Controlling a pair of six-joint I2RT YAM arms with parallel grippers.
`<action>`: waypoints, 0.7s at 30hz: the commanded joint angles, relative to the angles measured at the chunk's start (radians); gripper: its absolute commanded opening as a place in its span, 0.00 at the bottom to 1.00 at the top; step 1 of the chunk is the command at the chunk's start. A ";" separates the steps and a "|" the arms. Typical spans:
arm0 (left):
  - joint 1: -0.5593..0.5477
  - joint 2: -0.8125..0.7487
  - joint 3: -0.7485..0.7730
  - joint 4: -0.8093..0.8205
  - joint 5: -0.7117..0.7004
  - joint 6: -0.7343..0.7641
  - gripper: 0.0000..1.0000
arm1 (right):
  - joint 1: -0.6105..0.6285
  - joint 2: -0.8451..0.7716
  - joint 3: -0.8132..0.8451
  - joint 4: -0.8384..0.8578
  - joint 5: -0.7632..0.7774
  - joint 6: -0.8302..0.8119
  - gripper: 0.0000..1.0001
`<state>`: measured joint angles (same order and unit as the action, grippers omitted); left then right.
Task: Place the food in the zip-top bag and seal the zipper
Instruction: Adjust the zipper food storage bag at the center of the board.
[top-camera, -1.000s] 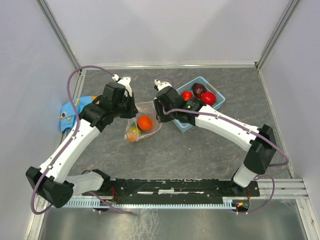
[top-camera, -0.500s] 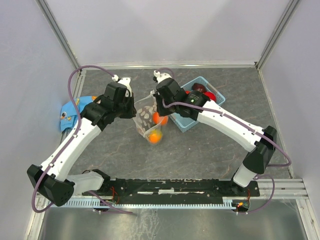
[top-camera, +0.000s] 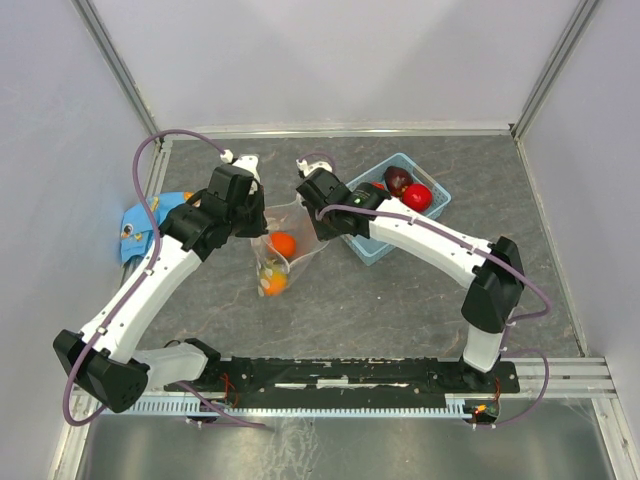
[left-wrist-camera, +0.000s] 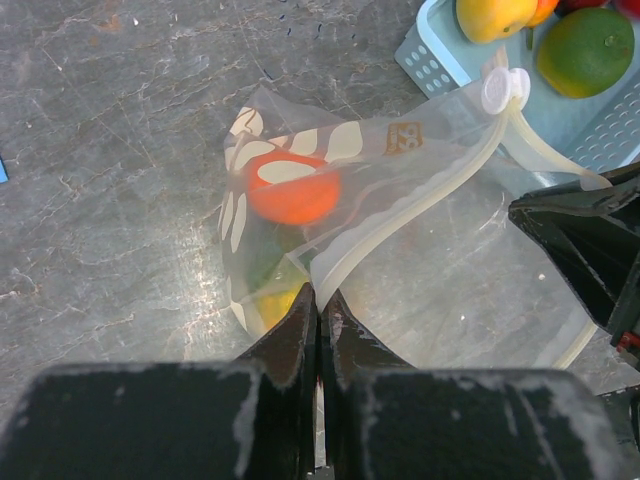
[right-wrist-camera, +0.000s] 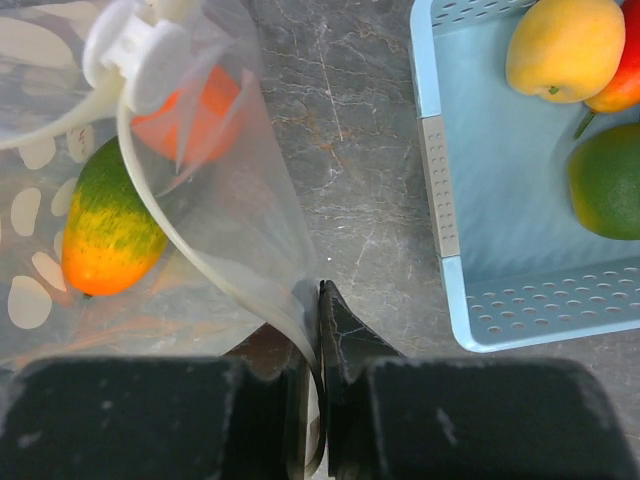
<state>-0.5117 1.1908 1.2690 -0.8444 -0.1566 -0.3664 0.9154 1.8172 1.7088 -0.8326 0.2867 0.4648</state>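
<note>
L gripper, R gripper clamp zip-top bag rim — blue basket beside R.

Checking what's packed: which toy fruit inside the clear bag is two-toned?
The oblong green-and-orange glossy toy fruit, deepest in the clear plastic zip-top bag; the round toy fruit beside it is plain orange.

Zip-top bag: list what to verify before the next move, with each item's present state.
1. Hold of left gripper on the zipper edge: ok, shut on it.
2. Hold of right gripper on the zip-top bag edge: ok.
3. Mouth unsealed, strips apart: ok.
4. Bag holds orange fruit and green-orange fruit: ok.
5. All food bagged: not ok; yellow fruit and green fruit lie in the blue basket.
6. A gripper free to pick: not ok.
</note>
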 joint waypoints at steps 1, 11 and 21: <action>0.003 -0.025 0.049 0.002 -0.051 0.038 0.03 | -0.004 -0.040 0.018 0.038 0.039 -0.019 0.19; 0.005 -0.029 -0.018 0.036 -0.091 0.040 0.03 | -0.010 -0.238 -0.151 0.237 -0.122 -0.090 0.56; 0.021 -0.111 -0.095 0.092 -0.069 0.050 0.03 | -0.093 -0.421 -0.324 0.270 -0.108 -0.221 0.82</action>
<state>-0.5018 1.1305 1.1854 -0.8185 -0.2192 -0.3656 0.8711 1.4464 1.4181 -0.5991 0.1287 0.3187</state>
